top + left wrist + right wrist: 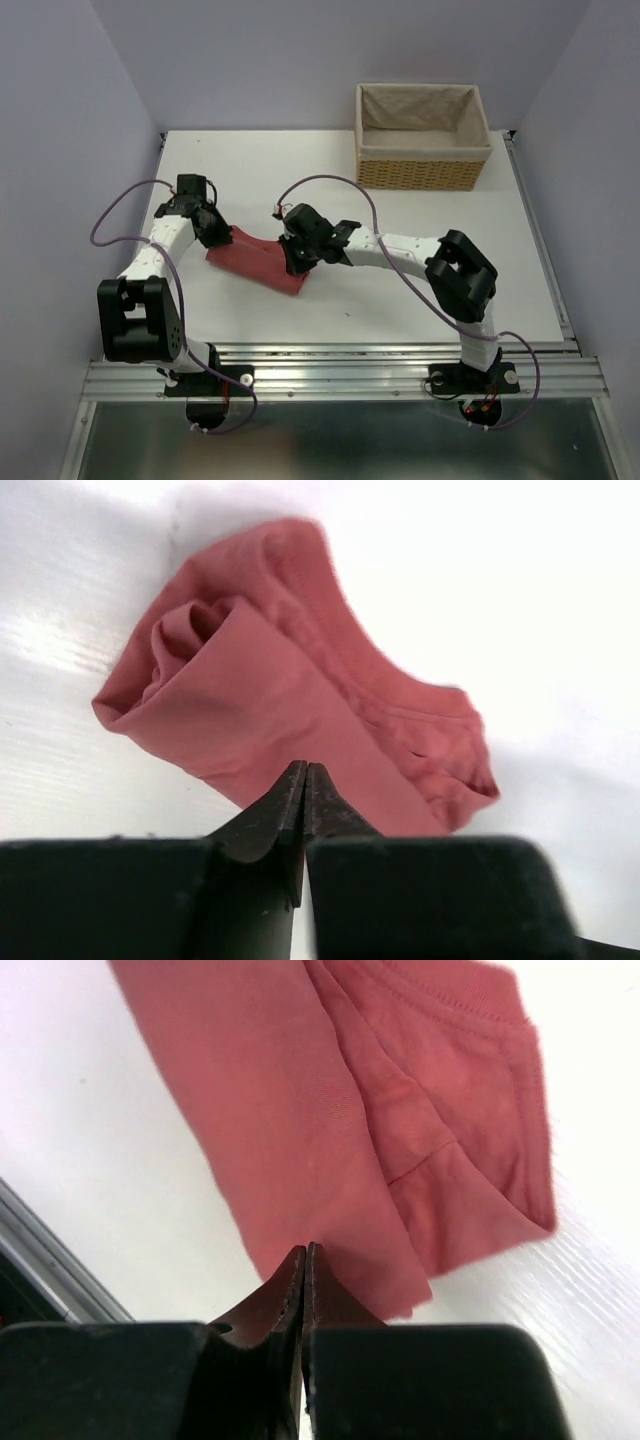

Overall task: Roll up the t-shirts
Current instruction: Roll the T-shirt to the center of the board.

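left claw, right claw closed at t-shirt; basket holds beige liner

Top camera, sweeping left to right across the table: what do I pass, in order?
In order: left gripper → salmon-red t-shirt → right gripper → wicker basket, which sits farther back on the table.
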Controlling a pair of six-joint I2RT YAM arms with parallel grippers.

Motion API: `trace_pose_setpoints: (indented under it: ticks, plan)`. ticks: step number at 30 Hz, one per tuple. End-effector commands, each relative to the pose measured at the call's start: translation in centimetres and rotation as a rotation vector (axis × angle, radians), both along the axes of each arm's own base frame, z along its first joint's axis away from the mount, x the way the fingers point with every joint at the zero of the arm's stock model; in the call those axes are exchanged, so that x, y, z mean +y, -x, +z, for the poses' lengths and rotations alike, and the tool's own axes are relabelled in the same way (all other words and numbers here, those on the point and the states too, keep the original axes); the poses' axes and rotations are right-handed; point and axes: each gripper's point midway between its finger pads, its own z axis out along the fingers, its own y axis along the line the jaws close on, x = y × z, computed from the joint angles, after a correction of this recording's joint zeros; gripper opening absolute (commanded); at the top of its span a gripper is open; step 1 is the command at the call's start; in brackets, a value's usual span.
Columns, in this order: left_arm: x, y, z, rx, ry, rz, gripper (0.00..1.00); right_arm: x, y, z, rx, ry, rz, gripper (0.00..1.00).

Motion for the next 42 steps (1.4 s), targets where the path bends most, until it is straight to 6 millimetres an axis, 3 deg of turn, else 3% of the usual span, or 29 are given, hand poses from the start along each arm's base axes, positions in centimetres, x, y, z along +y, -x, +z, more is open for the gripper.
trace_pose_setpoints:
  ticks: [1, 3, 4, 7, 10, 13, 14, 16, 21, 30, 31, 32, 37, 42]
  plan:
    - [0.0, -1.6, 7.5, -0.169, -0.028, -0.061, 0.18, 0.4, -0.9, 8.3, -0.222, -0.111, 0.026, 0.04]
    - [0.4, -2.0, 9.0, -0.187, -0.054, -0.071, 0.23, 0.1, -0.9, 8.7, -0.312, -0.067, 0.046, 0.13]
    - [0.6, -2.2, 9.4, -0.193, -0.065, -0.07, 0.26, 0.1, -0.7, 8.8, -0.342, -0.048, 0.06, 0.24]
    - [0.6, -2.2, 9.6, -0.19, -0.068, -0.077, 0.27, 0.3, 0.2, 7.9, -0.453, 0.058, 0.108, 0.44]
    - [0.6, -2.2, 10.0, -0.202, -0.068, -0.073, 0.27, 0.7, 1.5, 7.0, -0.577, 0.171, 0.178, 0.55]
    - [1.1, -2.0, 10.0, -0.209, -0.082, -0.062, 0.26, 0.6, 1.9, 5.6, -0.717, 0.286, 0.224, 0.73]
    - [1.4, -2.0, 9.7, -0.204, -0.095, -0.058, 0.26, 1.3, 2.6, 4.4, -0.754, 0.292, 0.246, 0.77]
    - [1.8, -1.9, 9.3, -0.186, -0.1, -0.052, 0.27, 0.8, 1.8, 3.5, -0.816, 0.379, 0.239, 0.78]
    - [2.3, -1.6, 8.9, -0.18, -0.101, -0.05, 0.26, 1.1, 2.3, 0.4, -0.814, 0.415, 0.285, 0.79]
    - [2.0, -1.5, 8.8, -0.182, -0.078, -0.05, 0.26, 1.9, 2.0, -2.5, -0.818, 0.424, 0.286, 0.72]
    - [2.0, -1.4, 8.8, -0.184, -0.077, -0.047, 0.26, 1.9, 2.0, -2.7, -0.818, 0.426, 0.285, 0.68]
    - [2.0, -1.3, 8.7, -0.181, -0.077, -0.047, 0.26, 2.1, 1.9, -2.9, -0.819, 0.419, 0.282, 0.55]
    - [1.8, -1.0, 8.5, -0.18, -0.067, -0.056, 0.26, 2.9, 1.5, -2.5, -0.811, 0.375, 0.264, 0.2]
    - [1.9, -0.5, 8.4, -0.177, -0.079, -0.059, 0.26, 3.8, 1.2, -1.7, -0.701, 0.265, 0.258, 0.04]
